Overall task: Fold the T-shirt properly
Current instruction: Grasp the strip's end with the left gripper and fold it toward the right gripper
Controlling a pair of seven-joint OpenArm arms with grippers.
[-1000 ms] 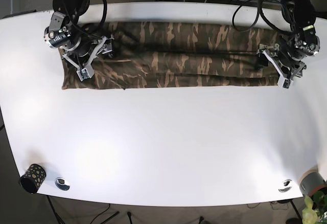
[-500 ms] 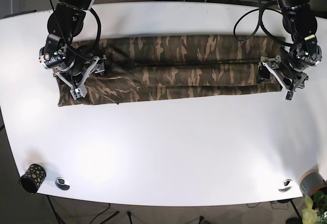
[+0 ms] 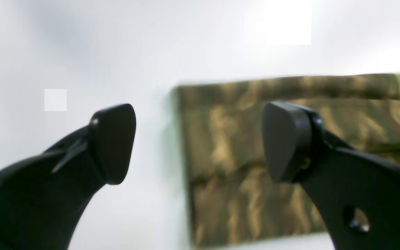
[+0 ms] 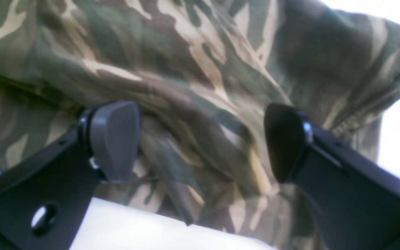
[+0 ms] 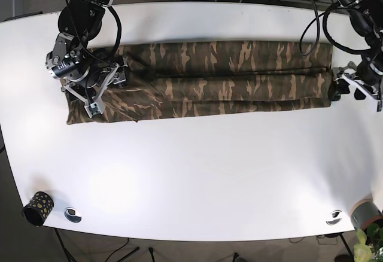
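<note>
My left gripper [image 3: 200, 142] is spread wide with nothing between the pads. The near short edge of the camouflage T-shirt [image 3: 290, 156] lies flat just ahead of it, running down between the two fingertips. One pad hangs over bare white table [image 3: 82, 52], the other over cloth. Wrist view is blurred; the pads are well above the surface.

My right gripper [image 4: 200, 142] is also spread, nothing clamped. The T-shirt [image 4: 193, 69] fills the space ahead of and under it, rumpled, with a raised ridge running diagonally between the pads. The shirt's lower edge shows just below the tips, white table beyond.

From the base view, the T-shirt [image 5: 203, 79] is a long narrow band across the far half of the table [image 5: 191, 172], folded lengthwise, one end at each gripper. The right gripper [image 5: 96, 91] sits over its end, the left gripper [image 5: 359, 85] just off the other.

Handling, my judgement: light, limp knit, no stiffness, will sag and drag between two hold points. Layers may slip apart if only the top ply is pinched. Best hold: the end corners, pinching through all layers at the edge. On the right side, the bunched ridge wants flattening before any crosswise fold.
</note>
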